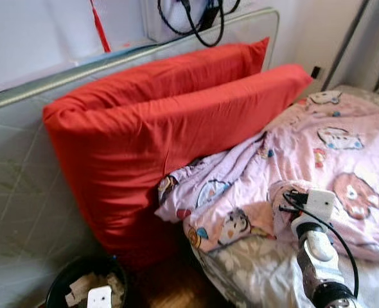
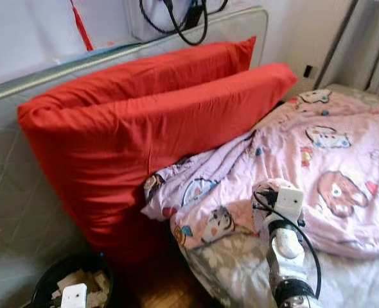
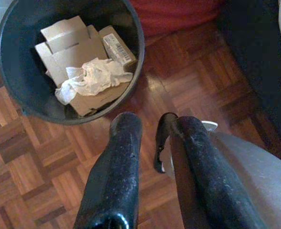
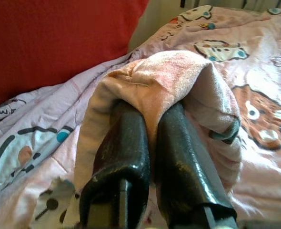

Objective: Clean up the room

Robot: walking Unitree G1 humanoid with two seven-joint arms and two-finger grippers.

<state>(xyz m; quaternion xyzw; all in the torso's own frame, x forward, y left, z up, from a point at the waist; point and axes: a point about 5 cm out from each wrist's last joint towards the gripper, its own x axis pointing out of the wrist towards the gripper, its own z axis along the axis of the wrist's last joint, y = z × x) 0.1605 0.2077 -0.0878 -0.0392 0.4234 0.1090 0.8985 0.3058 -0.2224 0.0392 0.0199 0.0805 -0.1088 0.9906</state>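
Already my right pincer [image 4: 152,124] is pinched on a fold of the pink blanket [image 4: 169,76], whose bulk spreads ahead of it across the bed toward the red cushion [image 1: 170,135]. My left pincer [image 3: 147,133] hangs narrow and empty above the floor beside the waste bin [image 3: 16,95].

A bedroom in a lived-in home: a bed [image 1: 260,269] is spread with a pink quilt [image 1: 331,147] printed with cartoon animals, and one large folded red cushion leans against a padded grey headboard [image 1: 22,192]. Beside the bed, a black waste bin [image 3: 16,86] holding cardboard scraps and crumpled tissue stands on a wooden parquet floor [image 3: 31,171]. Black cables [image 1: 199,19] hang on the white wall above the headboard.
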